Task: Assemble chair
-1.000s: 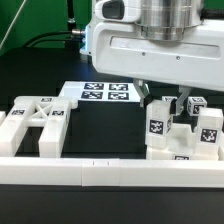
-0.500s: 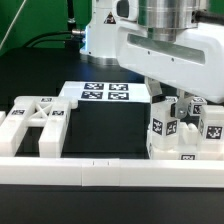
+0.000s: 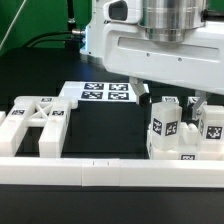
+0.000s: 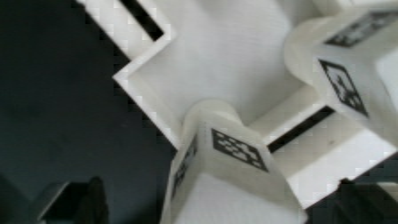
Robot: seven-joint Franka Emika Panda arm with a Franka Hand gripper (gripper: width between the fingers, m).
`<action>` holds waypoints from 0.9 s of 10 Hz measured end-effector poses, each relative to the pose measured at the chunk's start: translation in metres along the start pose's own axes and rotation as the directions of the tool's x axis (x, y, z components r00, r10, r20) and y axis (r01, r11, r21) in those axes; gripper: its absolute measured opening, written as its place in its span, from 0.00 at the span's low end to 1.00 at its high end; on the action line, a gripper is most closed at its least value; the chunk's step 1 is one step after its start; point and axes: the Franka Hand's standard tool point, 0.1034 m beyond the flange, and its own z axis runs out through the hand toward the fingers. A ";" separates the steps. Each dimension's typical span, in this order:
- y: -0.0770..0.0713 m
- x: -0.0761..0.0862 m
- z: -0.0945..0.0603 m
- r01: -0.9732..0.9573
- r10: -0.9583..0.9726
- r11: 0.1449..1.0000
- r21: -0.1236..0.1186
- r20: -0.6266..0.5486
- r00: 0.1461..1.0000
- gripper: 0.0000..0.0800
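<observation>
The chair's parts are glossy white pieces with square tags. An X-braced frame [image 3: 35, 120] lies at the exterior view's left. A cluster of tagged blocks and posts [image 3: 166, 127] stands at the right, with another tagged post [image 3: 210, 126] beside it. My gripper [image 3: 172, 100] hangs right over this cluster with its jaws apart. In the wrist view my gripper [image 4: 217, 205] straddles a tagged white post [image 4: 231, 150], and the dark fingers [image 4: 75, 200] stand clear of it on each side. It holds nothing.
The marker board [image 3: 105, 93] lies flat behind the black mat. A long plain white rail [image 3: 100, 170] runs along the front edge. A white robot base [image 3: 100, 35] and cables stand at the back.
The hand has stayed over the right cluster, moving only slightly. The fingers now stand much wider apart over the right cluster. The tagged post under my gripper has turned.
</observation>
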 end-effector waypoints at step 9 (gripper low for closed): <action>0.002 0.000 0.006 0.713 -0.713 0.700 -0.024 0.015 0.701 0.81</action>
